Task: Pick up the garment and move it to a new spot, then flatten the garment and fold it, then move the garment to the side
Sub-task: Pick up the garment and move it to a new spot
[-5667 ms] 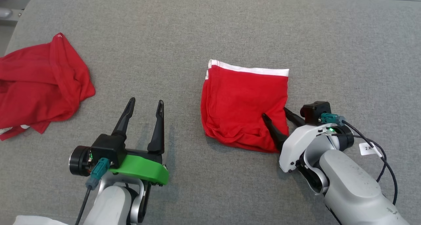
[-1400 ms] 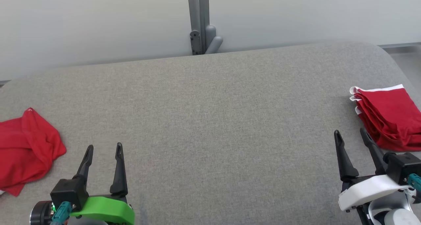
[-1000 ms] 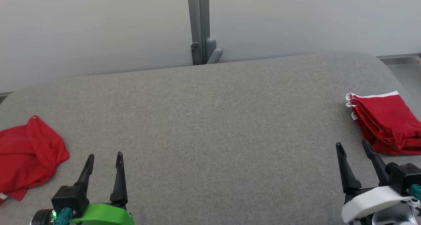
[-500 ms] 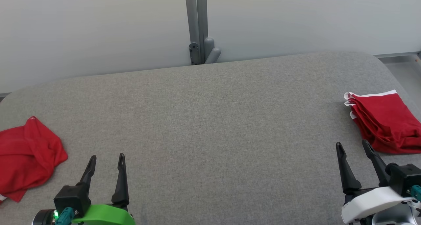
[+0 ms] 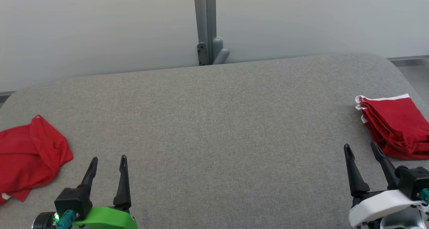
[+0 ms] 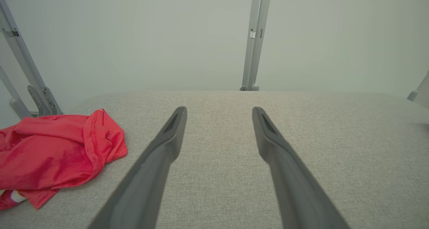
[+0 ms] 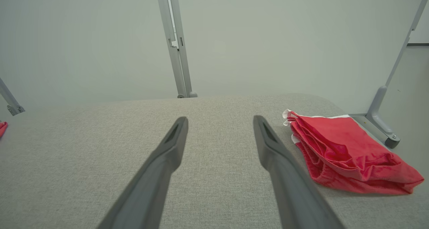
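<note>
Item: folded garment (image 5: 393, 125) – red w/ white band along its far edge, several layers stacked.
Location: far right of the table (image 5: 214, 122), near the rounded right-hand corner, lying flat on the grey fabric top.
Contact: none. It sits just beyond and to the right of the right gripper (image 5: 360, 144), apart from both fingers (image 5: 352, 168).
Right wrist view: same garment (image 7: 342, 155) to the right of the finger pair, layered edges facing the fingers, loose hem bunched at the near end.
Right gripper, state: fingers spread wide w/ nothing between them – only bare table in the gap. White mount (image 5: 378, 205) at the base, lower right of head view.
Left gripper (image 5: 109, 157), state: fingers (image 5: 123, 182) also parted, gap empty, tips pointing toward the far side of the table. Green mount (image 5: 104, 219) at the base, lower left of head view.
Second item: crumpled garment (image 5: 30, 155) – red, unfolded, heaped at the left edge of the table, partly cut off by the frame edge.
Left wrist view: crumpled garment (image 6: 57, 148) to the left of the finger pair, not touching; a stitched hem curls over the top; small white patch at its lower-left end.
Spacing: the two garments are well apart, at opposite ends of the table.
Backdrop: pale wall (image 5: 100, 28) behind the table; grey upright post (image 5: 205, 24) at centre w/ a bracket at its foot.
Other: grey frame leg (image 7: 382, 98) beyond the table's right end, per right wrist view.
</note>
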Controlling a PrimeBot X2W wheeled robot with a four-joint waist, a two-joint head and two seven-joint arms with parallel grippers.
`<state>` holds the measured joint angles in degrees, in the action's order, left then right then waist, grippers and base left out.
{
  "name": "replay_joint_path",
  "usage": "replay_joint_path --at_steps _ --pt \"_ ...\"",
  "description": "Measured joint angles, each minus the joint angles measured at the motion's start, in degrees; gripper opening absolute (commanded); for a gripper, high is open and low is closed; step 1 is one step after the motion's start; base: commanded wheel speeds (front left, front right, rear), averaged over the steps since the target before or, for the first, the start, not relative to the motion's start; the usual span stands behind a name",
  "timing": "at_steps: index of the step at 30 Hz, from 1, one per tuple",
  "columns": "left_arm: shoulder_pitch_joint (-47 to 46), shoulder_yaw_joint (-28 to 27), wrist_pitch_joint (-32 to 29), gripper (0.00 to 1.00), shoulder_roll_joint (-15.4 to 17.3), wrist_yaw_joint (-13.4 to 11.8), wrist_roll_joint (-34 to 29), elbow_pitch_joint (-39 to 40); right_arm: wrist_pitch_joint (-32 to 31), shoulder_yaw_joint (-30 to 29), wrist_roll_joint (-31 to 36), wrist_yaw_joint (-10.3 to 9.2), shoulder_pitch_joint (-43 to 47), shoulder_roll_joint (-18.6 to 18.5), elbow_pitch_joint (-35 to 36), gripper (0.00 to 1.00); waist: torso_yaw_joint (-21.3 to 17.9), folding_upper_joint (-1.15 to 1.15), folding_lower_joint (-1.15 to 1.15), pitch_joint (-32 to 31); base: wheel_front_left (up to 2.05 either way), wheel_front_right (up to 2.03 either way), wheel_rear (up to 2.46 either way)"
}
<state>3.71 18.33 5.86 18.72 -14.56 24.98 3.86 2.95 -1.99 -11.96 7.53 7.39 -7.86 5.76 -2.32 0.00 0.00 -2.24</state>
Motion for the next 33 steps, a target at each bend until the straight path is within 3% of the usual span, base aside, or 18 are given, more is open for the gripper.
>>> replay_joint_path --at_steps 10,26,33 --pt "-1.8 -1.8 0.8 1.0 0.3 -1.1 0.5 1.3 0.5 -0.5 0.0 0.0 0.6 1.0 1.4 1.0 4.1 0.0 0.0 0.1 0.0 0.0 0.0" --pt "-2.3 -3.8 2.3 1.0 0.7 -2.0 1.7 1.7 0.7 1.9 -0.5 0.0 -1.2 1.4 1.9 1.0 20.6 0.0 0.0 1.0 0.0 0.0 0.0" --pt "-2.4 -3.7 2.3 1.0 1.3 -1.6 1.7 1.9 0.9 2.1 -0.6 0.0 -1.7 1.8 1.4 1.0 25.7 0.0 0.0 1.4 0.0 0.0 0.0"
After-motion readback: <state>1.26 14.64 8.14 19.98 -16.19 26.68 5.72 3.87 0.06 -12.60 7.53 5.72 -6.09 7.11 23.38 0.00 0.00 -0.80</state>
